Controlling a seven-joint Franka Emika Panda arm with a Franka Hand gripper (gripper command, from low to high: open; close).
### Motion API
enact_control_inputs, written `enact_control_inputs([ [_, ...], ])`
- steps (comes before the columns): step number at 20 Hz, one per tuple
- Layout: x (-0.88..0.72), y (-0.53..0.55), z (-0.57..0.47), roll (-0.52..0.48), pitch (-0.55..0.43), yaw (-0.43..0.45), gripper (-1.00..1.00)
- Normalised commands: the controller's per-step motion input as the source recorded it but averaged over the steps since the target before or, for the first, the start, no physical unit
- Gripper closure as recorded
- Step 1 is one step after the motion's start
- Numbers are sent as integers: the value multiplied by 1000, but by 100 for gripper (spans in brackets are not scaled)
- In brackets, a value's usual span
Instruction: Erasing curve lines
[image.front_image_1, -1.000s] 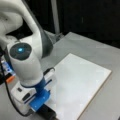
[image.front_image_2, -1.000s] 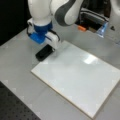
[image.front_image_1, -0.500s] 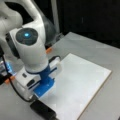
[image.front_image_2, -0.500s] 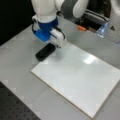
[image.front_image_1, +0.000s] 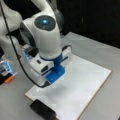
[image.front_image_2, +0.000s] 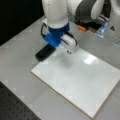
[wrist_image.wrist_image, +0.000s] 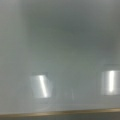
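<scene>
The white board (image.front_image_1: 82, 85) (image.front_image_2: 82, 77) lies flat on the grey table, and no curve lines show on it in any view. My gripper (image.front_image_1: 55, 76) (image.front_image_2: 53, 42), with its blue mount, hangs over the board, in from the short edge nearest the black eraser (image.front_image_1: 42, 110) (image.front_image_2: 45, 52). The eraser lies on the table just off the middle of that edge, apart from the gripper. Only bare board surface (wrist_image.wrist_image: 60, 50) with two light reflections and the board's edge (wrist_image.wrist_image: 60, 112) appears in the wrist view; the fingers are out of sight there.
An orange item (image.front_image_1: 9, 80) (image.front_image_2: 81, 28) and lit blue equipment (image.front_image_1: 6, 67) (image.front_image_2: 102, 27) stand by the arm's base. A black cable (image.front_image_1: 20, 65) hangs beside the arm. A dark perforated surface (image.front_image_2: 12, 107) borders the table at a front view's bottom left.
The arm has moved away from the eraser and in over the board, rising a little. The eraser has stayed on the table beside the board.
</scene>
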Motion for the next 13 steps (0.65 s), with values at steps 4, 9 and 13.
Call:
enact_control_inputs([
  [4, -277, 306, -58, -15, -106, -71, -100],
  [9, -217, 314, -20, -73, -74, -108, -100],
  [13, -151, 231, -45, -93, -83, -77, -100],
])
